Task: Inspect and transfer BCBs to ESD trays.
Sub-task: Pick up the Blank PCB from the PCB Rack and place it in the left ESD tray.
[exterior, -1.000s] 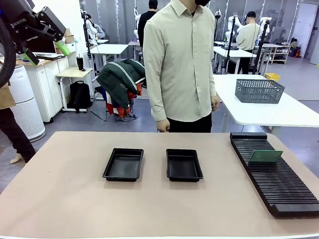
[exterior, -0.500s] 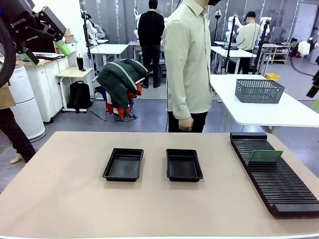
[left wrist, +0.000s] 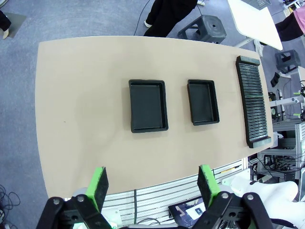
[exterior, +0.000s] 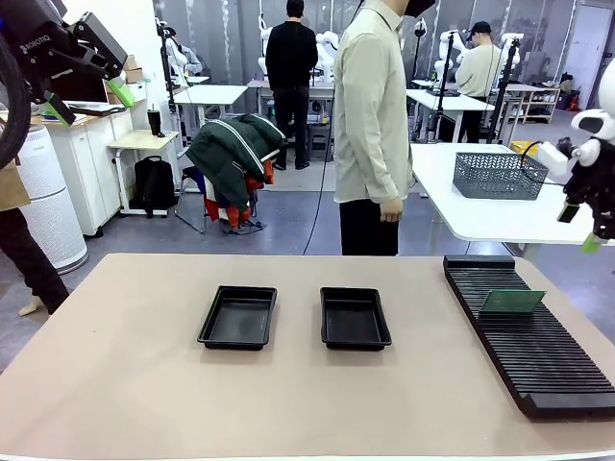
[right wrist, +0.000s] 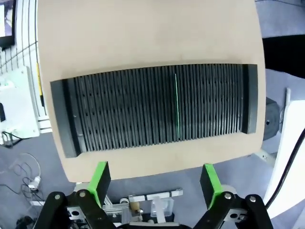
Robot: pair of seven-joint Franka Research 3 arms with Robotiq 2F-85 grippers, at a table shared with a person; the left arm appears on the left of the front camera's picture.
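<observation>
BCB (exterior: 512,301) stands on edge in a slot of the rack (exterior: 538,365) at the counter's (exterior: 125,384) right side, probably so its top edge can be pinched. Two trays (exterior: 238,317) lie empty side by side mid-counter, ready to receive it. Right fingers (right wrist: 101,177) hang high above the rack, spread wide and holding nothing; the board's thin edge lies well below, roughly between them. Left fingers (left wrist: 100,183), likewise released and empty, hover high up, back from the counter and well apart from the board.
</observation>
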